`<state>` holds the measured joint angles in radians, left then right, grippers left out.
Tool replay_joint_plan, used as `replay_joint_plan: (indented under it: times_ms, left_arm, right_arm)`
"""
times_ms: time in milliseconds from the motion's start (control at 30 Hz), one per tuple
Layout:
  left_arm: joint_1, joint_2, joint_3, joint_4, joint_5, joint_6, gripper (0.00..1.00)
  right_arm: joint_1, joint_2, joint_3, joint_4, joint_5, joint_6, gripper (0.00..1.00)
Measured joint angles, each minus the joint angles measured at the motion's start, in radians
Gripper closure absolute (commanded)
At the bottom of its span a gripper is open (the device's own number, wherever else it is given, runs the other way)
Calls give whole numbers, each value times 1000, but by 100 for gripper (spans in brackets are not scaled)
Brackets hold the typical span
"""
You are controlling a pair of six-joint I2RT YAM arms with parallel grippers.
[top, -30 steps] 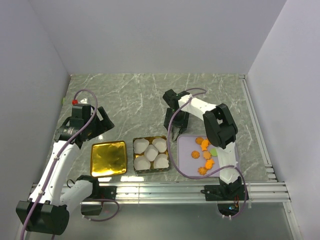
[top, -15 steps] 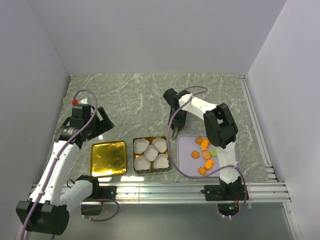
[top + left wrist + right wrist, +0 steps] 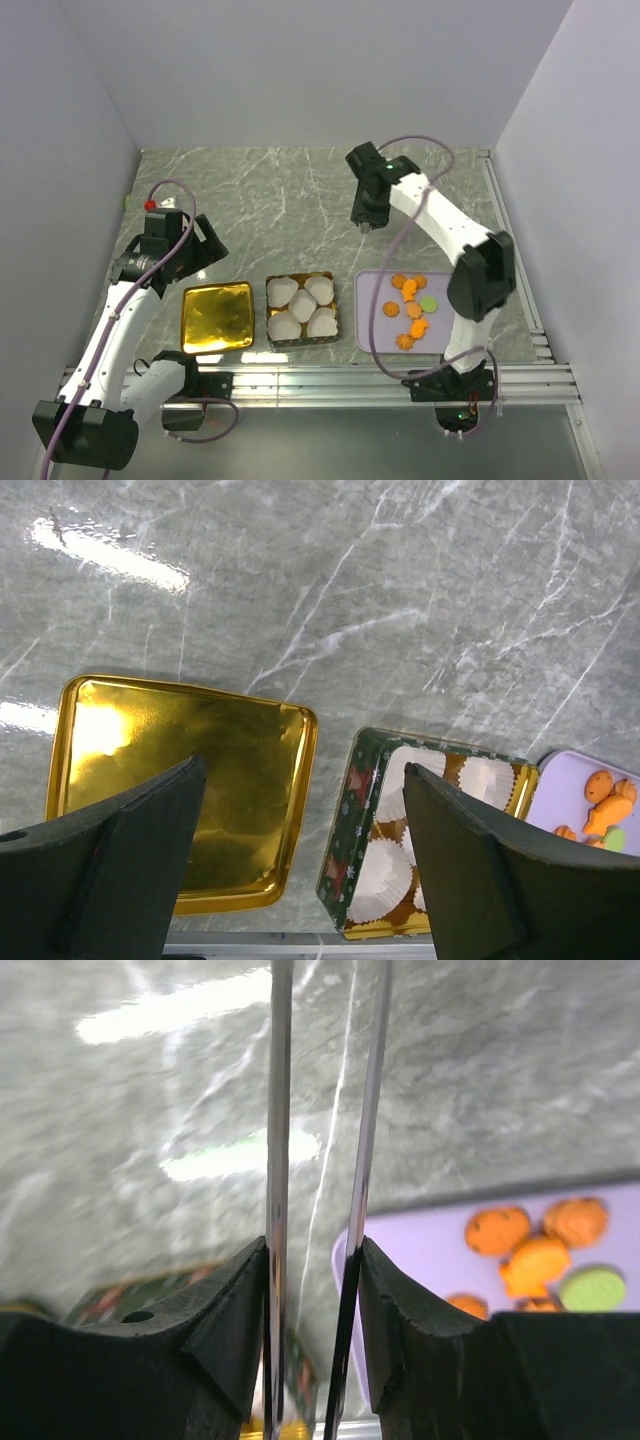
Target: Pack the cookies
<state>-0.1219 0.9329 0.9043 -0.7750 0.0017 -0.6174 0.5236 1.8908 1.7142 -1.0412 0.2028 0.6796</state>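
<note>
Orange cookies lie on a lilac tray at the table's right. The right gripper hangs beyond it, jaws narrowed; its grip cannot be told. The left gripper gapes wide over a gold lid.

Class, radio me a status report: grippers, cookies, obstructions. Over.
Left gripper open, empty. Right gripper narrow, hold unclear. Cookies on purple tray; tin holds only paper cups. Nothing blocks tray-to-tin.

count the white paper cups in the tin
5 white paper cups, all in the green-sided square tin: two along the far edge, one in the middle, two along the near edge.
</note>
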Motion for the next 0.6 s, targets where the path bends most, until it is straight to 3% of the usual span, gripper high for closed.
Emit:
replay_joint_plan:
  times_ms: [600]
  left_arm:
    - [-1, -1, -2, 8, -25, -4, 14]
  right_arm:
    - [-1, -612, -179, -185, -20, -6, 55]
